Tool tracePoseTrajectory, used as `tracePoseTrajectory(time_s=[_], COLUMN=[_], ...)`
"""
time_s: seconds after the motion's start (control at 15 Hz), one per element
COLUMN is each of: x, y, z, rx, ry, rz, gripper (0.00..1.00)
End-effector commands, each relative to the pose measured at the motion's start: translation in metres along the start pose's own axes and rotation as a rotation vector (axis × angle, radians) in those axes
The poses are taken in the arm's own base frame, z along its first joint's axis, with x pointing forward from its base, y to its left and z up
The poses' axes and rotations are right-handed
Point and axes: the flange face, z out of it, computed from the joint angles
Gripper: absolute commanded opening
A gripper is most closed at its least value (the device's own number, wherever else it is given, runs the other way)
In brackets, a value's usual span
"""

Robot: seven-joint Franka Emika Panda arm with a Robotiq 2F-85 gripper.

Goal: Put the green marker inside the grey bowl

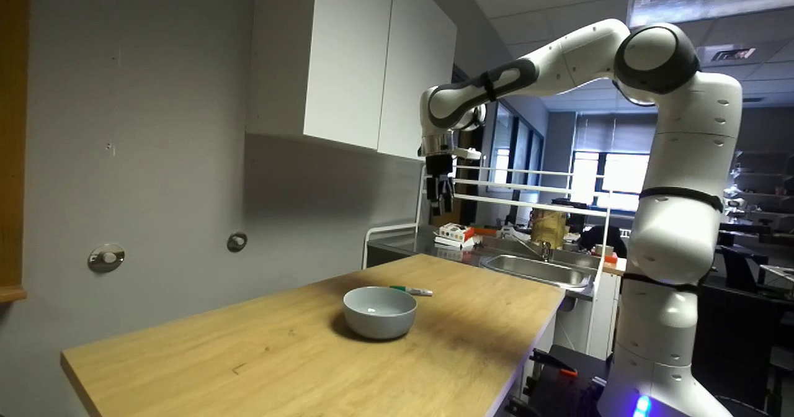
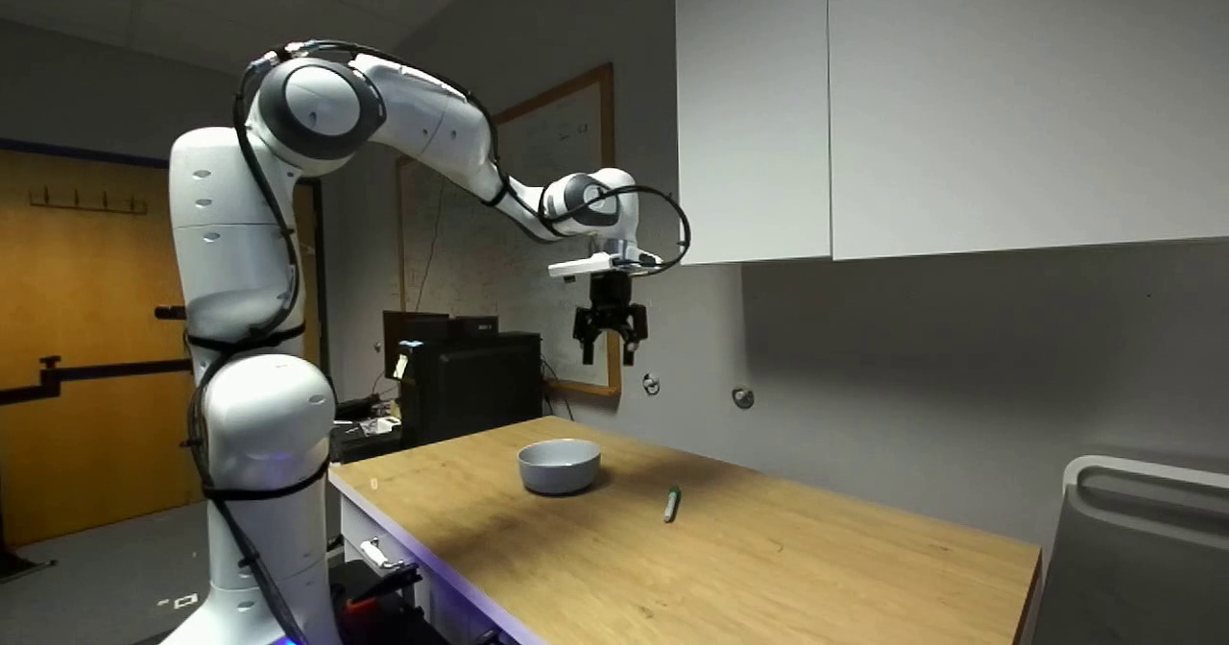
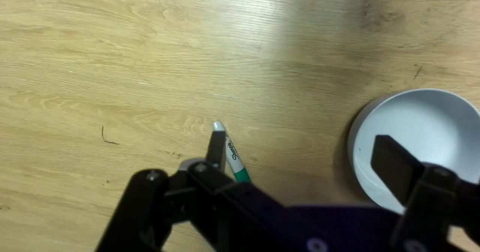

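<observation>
The green marker lies on the wooden table, white-bodied with a green end, in both exterior views [image 1: 412, 291] [image 2: 671, 505]. It also shows in the wrist view [image 3: 234, 158], where a finger hides part of it. The grey bowl stands upright beside it in both exterior views [image 1: 379, 324] [image 2: 559, 470]. In the wrist view the bowl [image 3: 420, 113] is at the right, partly behind the other finger. The inside that shows is bare. My gripper is open and empty, high above the table, in both exterior views [image 1: 441, 207] [image 2: 609, 355]. Its fingers stand wide apart in the wrist view [image 3: 300, 137].
The wooden table [image 1: 248, 361] runs along a grey wall. White cabinets [image 1: 350, 57] hang on that wall above the table, near the arm's wrist. A white rail frame [image 1: 527, 203] and a metal sink [image 1: 539, 269] stand beyond the table's end. A dark cabinet [image 2: 490, 386] stands behind.
</observation>
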Motion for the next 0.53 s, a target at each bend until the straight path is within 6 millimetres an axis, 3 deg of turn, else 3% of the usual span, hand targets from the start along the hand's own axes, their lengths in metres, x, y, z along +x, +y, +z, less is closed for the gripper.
tracePoseTrajectory(time_s=[0.0, 0.27, 0.47], x=[0.033, 0.063, 0.089], y=[0.041, 0.078, 0.089], z=[0.017, 0.051, 0.069], rx=[0.068, 0.141, 0.198], ry=[-0.039, -0.090, -0.096], rz=[-0.067, -0.100, -0.043], gripper=[1.00, 1.00, 1.00])
